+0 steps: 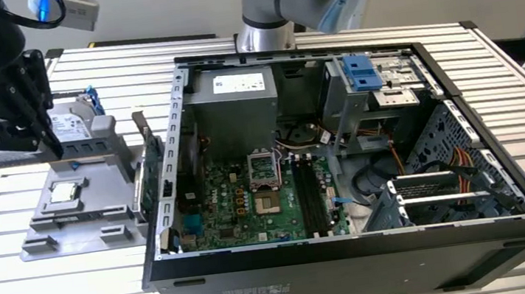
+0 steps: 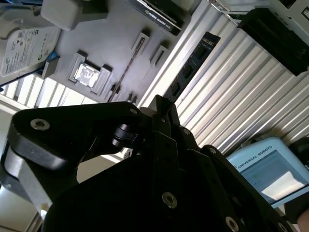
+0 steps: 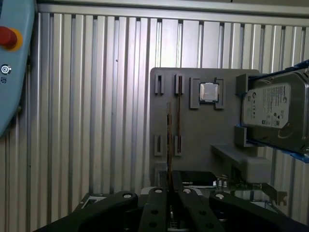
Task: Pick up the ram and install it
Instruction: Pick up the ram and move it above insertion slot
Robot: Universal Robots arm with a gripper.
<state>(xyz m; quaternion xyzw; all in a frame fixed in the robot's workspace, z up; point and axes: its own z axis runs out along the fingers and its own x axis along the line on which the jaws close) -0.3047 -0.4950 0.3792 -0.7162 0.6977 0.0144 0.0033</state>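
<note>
My gripper [image 1: 27,81] hangs at the exterior view's left, above the grey fixture tray [image 1: 73,228], and is shut on the ram [image 1: 48,130]. The ram is a slim dark stick. In the second wrist view the ram [image 2: 193,63] shows its flat face with a row of black chips, reaching out from the gripper [image 2: 161,104]. In the first wrist view the ram [image 3: 169,140] is edge-on, a thin line running out from the gripper [image 3: 170,191] over the tray [image 3: 203,140]. The black motherboard slots [image 1: 310,197] lie inside the open computer case [image 1: 353,244].
On the tray stand a silver hard drive [image 1: 72,128] in a blue-clipped frame, a processor chip [image 1: 66,190] and a green expansion card [image 1: 153,170] on edge beside the case wall. The arm's base [image 1: 265,35] rises behind the case. A pendant [image 3: 12,58] lies on the ribbed table.
</note>
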